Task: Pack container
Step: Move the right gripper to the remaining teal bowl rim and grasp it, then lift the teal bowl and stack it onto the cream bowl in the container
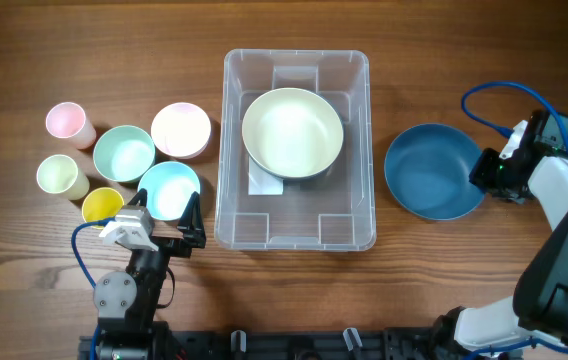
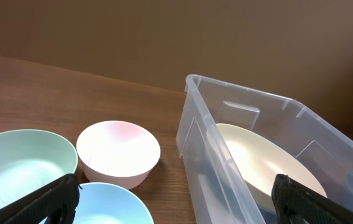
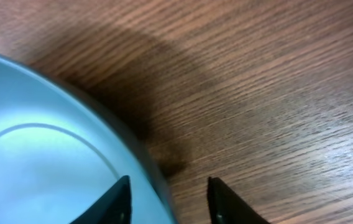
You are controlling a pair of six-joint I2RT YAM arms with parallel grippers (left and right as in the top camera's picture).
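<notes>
Right claw (image 3: 168, 183) part-spread astride blue bowl (image 3: 40, 155) rim, left claw (image 2: 176, 186) spread wide, empty

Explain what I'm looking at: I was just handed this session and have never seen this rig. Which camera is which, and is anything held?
Two robot arms work at a wooden table. The overhead view looks straight down; the other two come from a camera on each wrist. The clear container holds a cream bowl. Left of it stand a pink bowl, mint bowl, light blue bowl, pink cup, pale cup and yellow cup. The left gripper is open and empty. The right gripper straddles the rim of the dark blue bowl; whether it pinches yet, I cannot tell.
</notes>
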